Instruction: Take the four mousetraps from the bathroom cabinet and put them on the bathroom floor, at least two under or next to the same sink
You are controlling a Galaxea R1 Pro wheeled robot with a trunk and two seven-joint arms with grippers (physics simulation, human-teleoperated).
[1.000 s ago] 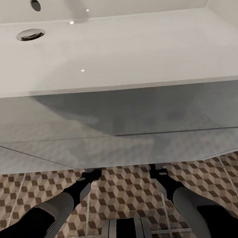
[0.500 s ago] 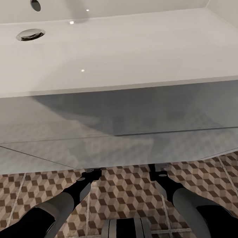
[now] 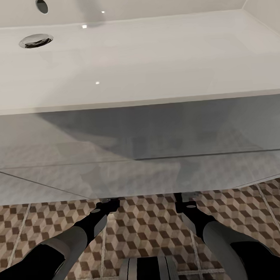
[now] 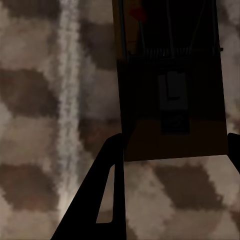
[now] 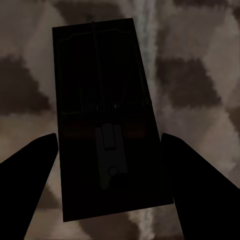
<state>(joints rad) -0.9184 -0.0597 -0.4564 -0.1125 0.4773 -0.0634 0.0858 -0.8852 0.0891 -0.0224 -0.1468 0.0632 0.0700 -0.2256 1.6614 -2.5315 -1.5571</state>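
In the left wrist view a dark-brown mousetrap (image 4: 172, 95) with a metal spring sits between the fingers of my left gripper (image 4: 174, 137), which is shut on its long edges just above the cube-patterned bathroom floor (image 4: 30, 125). The right wrist view has a second mousetrap (image 5: 102, 110) held the same way by my right gripper (image 5: 109, 135) over the floor (image 5: 200, 75). From the head camera, both arms reach under the front edge of the white sink (image 3: 135, 61), which hides the fingers. The cabinet is out of view.
The sink's drain (image 3: 35, 40) and overflow hole (image 3: 42, 5) lie at the far left. The sink's glossy front panel (image 3: 142, 173) hangs right above my wrists. Patterned floor tiles (image 3: 145, 226) spread between my arms, with my own base (image 3: 148, 272) at the bottom.
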